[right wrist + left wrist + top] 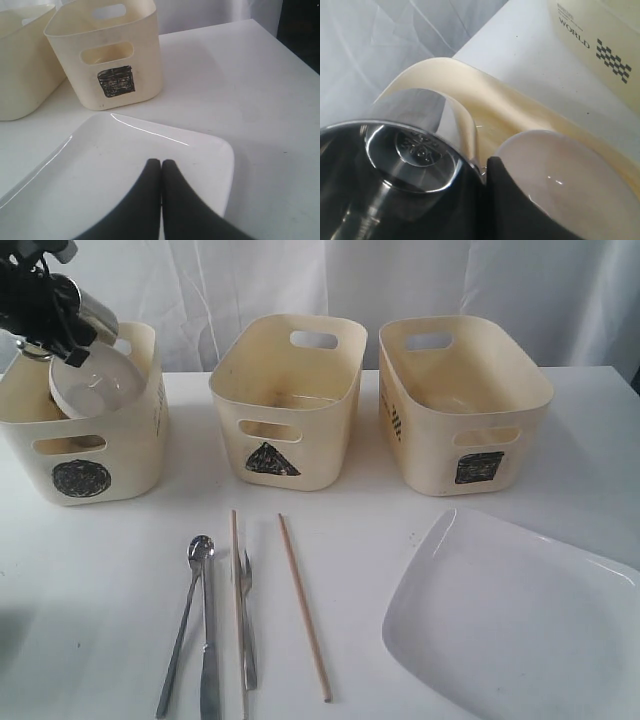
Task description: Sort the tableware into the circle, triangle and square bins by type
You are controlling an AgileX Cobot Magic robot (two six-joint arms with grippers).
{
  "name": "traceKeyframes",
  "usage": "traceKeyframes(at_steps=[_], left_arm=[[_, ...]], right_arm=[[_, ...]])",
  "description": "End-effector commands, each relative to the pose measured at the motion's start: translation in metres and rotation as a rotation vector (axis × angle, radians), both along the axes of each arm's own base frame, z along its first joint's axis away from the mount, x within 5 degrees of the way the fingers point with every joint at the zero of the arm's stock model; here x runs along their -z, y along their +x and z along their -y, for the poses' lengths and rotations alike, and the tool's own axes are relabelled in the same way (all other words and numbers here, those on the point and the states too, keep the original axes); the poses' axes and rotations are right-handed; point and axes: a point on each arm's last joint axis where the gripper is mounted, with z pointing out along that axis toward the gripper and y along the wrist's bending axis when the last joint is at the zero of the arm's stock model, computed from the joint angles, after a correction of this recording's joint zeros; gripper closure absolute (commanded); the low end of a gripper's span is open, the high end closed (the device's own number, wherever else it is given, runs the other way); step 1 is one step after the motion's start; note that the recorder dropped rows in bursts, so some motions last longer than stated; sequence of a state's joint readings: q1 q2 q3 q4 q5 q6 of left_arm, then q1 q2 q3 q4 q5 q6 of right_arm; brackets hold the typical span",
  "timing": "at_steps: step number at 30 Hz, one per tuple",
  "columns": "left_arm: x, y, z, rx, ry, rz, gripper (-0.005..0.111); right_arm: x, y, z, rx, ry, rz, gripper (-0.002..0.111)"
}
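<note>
Closest to the camera, along the bottom left of centre of the exterior view, the cutlery lies in a loose row on the white table (100,570). There's a steel spoon (182,630), a knife (209,640) just beside it, then a fork (246,625) sandwiched between two pale wooden chopsticks (304,608). The left stick looks like it's touching the fork.

Lower right is the big glossy white plate (510,630), a square with rounded corners. The right gripper (161,162) hangs over it with its black fingers pressed flat together, nothing between them.

Further back, three cream tubs with handle cut-outs sit across the middle. The circle bin (125,450) is on the left, the triangle bin (320,445) in the centre and the square bin (430,455) on the right, each with its shape scribbled in black on the front.

The small white bowl (100,390) is in the circle bin, tipped up on its side. In the upper left corner, the left gripper (65,335) is pinching the wall of a shiny steel mug (92,308). It's held tilted at that bin's rim, right beside the bowl. The left wrist view looks straight down into the mirror-bright mug, with one dark finger (497,200) outside its wall. Can't tell if mug and bowl actually touch.
</note>
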State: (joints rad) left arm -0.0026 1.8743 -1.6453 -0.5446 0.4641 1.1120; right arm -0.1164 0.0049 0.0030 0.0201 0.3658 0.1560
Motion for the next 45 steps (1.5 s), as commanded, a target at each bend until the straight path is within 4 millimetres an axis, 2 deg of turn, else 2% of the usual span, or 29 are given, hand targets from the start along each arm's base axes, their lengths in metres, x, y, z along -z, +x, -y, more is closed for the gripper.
traceKeyframes(at_steps=[1, 7, 15, 17, 20, 24, 26, 28, 29, 30, 31, 32, 35, 38, 40, 42, 43, 44, 45], left_arm=[[-0.004, 0.001, 0.001, 0.004, -0.024, 0.016, 0.107], [-0.003, 0.0, 0.0, 0.013, 0.008, 0.013, 0.104], [-0.002, 0.0, 0.0, -0.007, -0.02, -0.004, 0.055], [-0.004, 0.0, 0.0, -0.027, -0.041, -0.011, 0.048], [-0.018, -0.006, 0.0, -0.036, -0.053, 0.016, 0.043], [-0.048, -0.022, 0.0, -0.04, -0.063, 0.08, 0.044], [-0.072, -0.041, 0.0, -0.1, -0.138, 0.06, 0.044], [-0.089, -0.064, -0.004, -0.209, -0.192, -0.024, 0.052], [-0.095, -0.078, -0.01, -0.293, -0.175, -0.082, 0.066], [-0.097, -0.084, -0.014, -0.346, -0.154, -0.11, 0.076], [-0.098, -0.093, -0.023, -0.441, -0.098, -0.157, 0.094], [-0.098, -0.098, -0.027, -0.484, -0.075, -0.186, 0.104], [-0.098, -0.119, -0.032, -0.57, -0.029, -0.326, 0.107], [-0.098, -0.137, -0.032, -0.612, -0.06, -0.357, 0.107], [-0.089, -0.154, -0.032, -0.629, -0.068, -0.377, 0.107], [-0.062, -0.171, -0.037, -0.67, -0.058, -0.385, 0.107], [-0.046, -0.179, -0.042, -0.716, -0.065, -0.391, 0.107], [-0.012, -0.195, -0.052, -0.828, -0.109, -0.393, 0.107], [0.004, -0.204, -0.06, -0.913, -0.147, -0.391, 0.107]], right_arm=[[-0.003, 0.0, 0.0, -0.004, -0.003, 0.023, 0.108], [-0.003, 0.0, 0.0, -0.004, -0.003, 0.023, 0.108], [-0.003, 0.0, 0.0, -0.004, -0.003, 0.023, 0.108], [-0.003, 0.0, 0.0, -0.004, -0.003, 0.023, 0.108], [-0.003, 0.0, 0.0, -0.004, -0.003, 0.023, 0.108], [-0.003, 0.0, 0.0, -0.004, -0.003, 0.023, 0.108], [-0.003, 0.0, 0.0, -0.004, -0.003, 0.023, 0.108], [-0.003, 0.0, 0.0, -0.004, -0.003, 0.023, 0.108], [-0.003, 0.0, 0.0, -0.004, -0.003, 0.023, 0.108], [-0.003, 0.0, 0.0, -0.004, -0.003, 0.023, 0.108], [-0.003, 0.0, 0.0, -0.004, -0.003, 0.023, 0.108], [-0.003, 0.0, 0.0, -0.004, -0.003, 0.023, 0.108], [-0.003, 0.0, 0.0, -0.004, -0.003, 0.023, 0.108], [-0.003, 0.0, 0.0, -0.004, -0.003, 0.023, 0.108], [-0.003, 0.0, 0.0, -0.004, -0.003, 0.023, 0.108], [-0.003, 0.0, 0.0, -0.004, -0.003, 0.023, 0.108], [-0.003, 0.0, 0.0, -0.004, -0.003, 0.023, 0.108], [-0.003, 0.0, 0.0, -0.004, -0.003, 0.023, 0.108], [-0.003, 0.0, 0.0, -0.004, -0.003, 0.023, 0.108]])
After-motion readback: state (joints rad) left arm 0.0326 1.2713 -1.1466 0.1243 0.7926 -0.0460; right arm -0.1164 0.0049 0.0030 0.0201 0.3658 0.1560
